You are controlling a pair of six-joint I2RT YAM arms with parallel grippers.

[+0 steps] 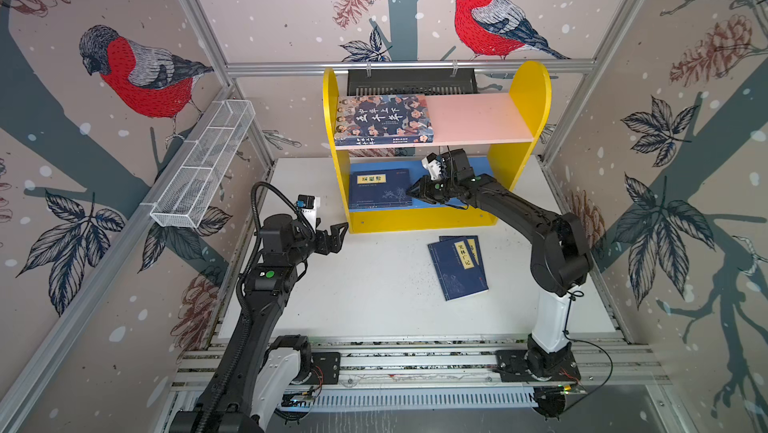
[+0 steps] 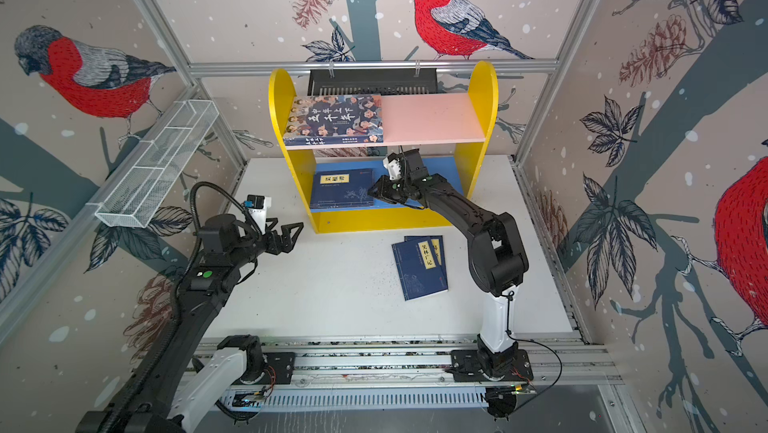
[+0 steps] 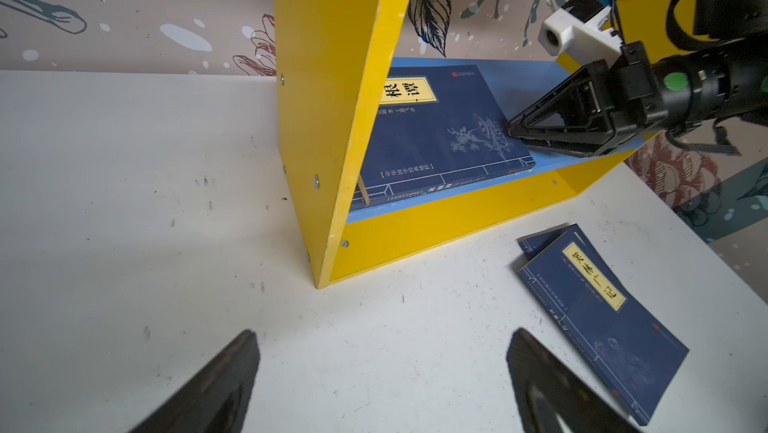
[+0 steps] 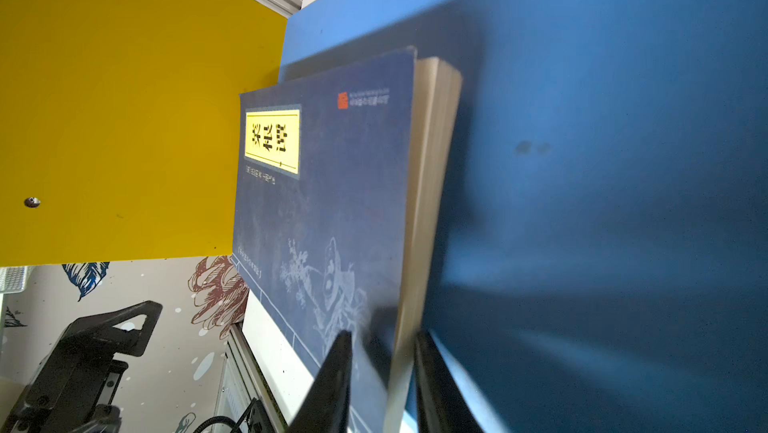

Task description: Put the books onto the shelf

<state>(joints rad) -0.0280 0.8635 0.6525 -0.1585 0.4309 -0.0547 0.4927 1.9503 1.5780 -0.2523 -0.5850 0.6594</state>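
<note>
Two navy books [image 1: 457, 269] lie overlapped on the tabletop [image 1: 374, 306], in front of the shelf's right half, not yet stowed. The large book [image 1: 384, 119] lies flat on the left of the pink board [image 1: 478, 119], leaving the right half free. Another navy book [image 1: 380, 188] lies flat on the blue board [image 4: 582, 161], close to the left panel [image 3: 332, 78]. The right end effector [image 1: 411, 193] straddles that book's right edge, probably to seat it leftward. Whether it is clamped or released cannot be told. The left end effector [image 1: 341, 237] hangs released over the tabletop, left of the shelf, clear of the right end effector.
</note>
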